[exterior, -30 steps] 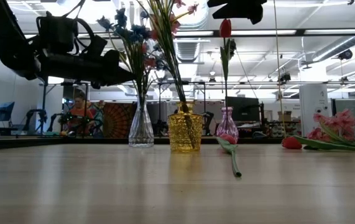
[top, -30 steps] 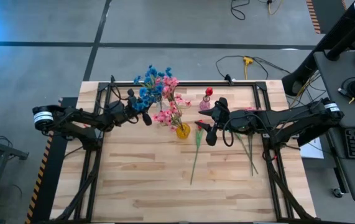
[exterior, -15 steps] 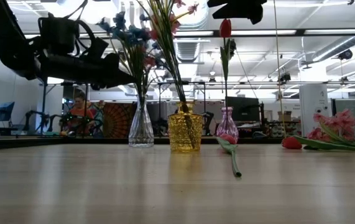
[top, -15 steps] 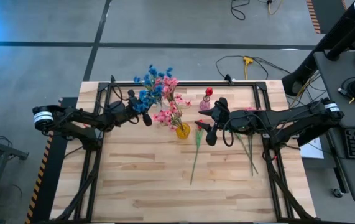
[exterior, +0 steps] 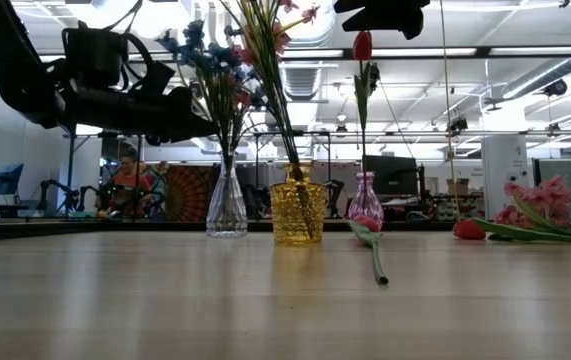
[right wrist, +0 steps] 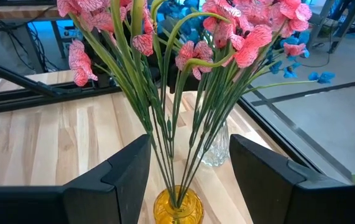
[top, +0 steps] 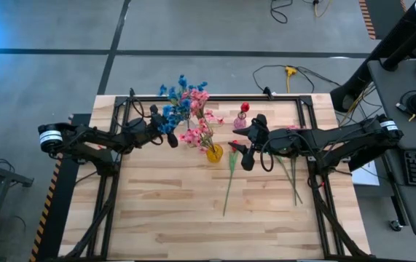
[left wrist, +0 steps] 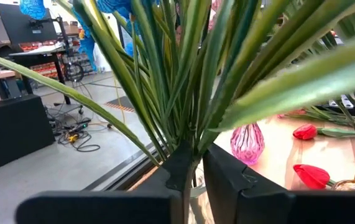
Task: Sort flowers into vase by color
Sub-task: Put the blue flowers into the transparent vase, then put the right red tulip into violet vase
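Note:
The blue flowers (top: 175, 98) stand with their stems in a clear glass vase (exterior: 227, 205) at the far middle of the table. My left gripper (top: 171, 137) reaches in level from the left and is shut on their stems above the vase. Pink flowers (right wrist: 239, 37) fill a yellow vase (exterior: 298, 212). One red tulip (exterior: 363, 45) stands in a small pink vase (exterior: 365, 200). My right gripper (top: 245, 156) hangs open, high and to the right of the yellow vase, with nothing between its fingers (right wrist: 133, 168). My left gripper pinches the bundle of green stems (left wrist: 196, 163) of the blue flowers between its two fingers, below where the stems fan out. It comes level from the table's left and lies across the stems. The stems stand upright, lower ends in the clear vase.
A loose red tulip (top: 229, 178) lies on the table in front of the vases, stem toward the near edge. More pink and red flowers (exterior: 535, 215) lie at the right, under my right arm. The near half of the wooden table (top: 178, 218) is bare.
The blue flowers' heads have swayed a little toward the table's far edge; their stems stay in the clear vase. Both arms have kept still.

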Controlling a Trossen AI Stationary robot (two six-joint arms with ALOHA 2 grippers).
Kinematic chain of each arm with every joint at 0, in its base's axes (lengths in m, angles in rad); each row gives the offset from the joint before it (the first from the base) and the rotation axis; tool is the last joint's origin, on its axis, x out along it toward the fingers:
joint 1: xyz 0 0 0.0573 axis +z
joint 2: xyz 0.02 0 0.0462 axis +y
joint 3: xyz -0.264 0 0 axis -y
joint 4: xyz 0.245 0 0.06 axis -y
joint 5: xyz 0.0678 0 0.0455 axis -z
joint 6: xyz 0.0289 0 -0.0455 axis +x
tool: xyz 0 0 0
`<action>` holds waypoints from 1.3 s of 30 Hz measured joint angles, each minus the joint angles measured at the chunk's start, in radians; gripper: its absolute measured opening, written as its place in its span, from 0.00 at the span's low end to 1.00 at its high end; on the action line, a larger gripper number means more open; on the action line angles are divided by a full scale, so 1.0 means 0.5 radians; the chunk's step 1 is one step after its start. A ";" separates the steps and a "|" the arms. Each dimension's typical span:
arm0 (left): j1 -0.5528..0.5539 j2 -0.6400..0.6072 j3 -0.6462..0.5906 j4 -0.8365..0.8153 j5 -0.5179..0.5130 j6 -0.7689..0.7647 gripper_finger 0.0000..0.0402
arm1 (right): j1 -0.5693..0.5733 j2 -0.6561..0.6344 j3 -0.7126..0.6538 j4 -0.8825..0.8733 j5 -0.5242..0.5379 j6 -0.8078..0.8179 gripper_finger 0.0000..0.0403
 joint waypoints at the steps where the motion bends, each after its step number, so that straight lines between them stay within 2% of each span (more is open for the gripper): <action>1: 0.000 0.000 0.000 0.000 0.000 0.000 0.08 | 0.000 0.000 0.000 -0.001 0.000 0.000 0.53; 11: 0.000 0.000 0.000 0.001 0.000 0.027 0.29 | 0.000 0.000 0.000 -0.052 -0.001 0.068 0.53; 18: 0.000 -0.002 0.000 -0.002 0.000 0.037 0.38 | 0.000 0.000 0.000 -0.079 0.000 0.109 0.53; 29: 0.000 -0.050 0.000 -0.109 0.001 0.037 0.42 | 0.000 0.000 0.000 -0.077 0.000 0.109 0.53; 39: 0.000 -0.322 -0.001 -0.484 0.001 0.037 0.42 | 0.000 0.000 0.000 -0.074 0.002 0.108 0.53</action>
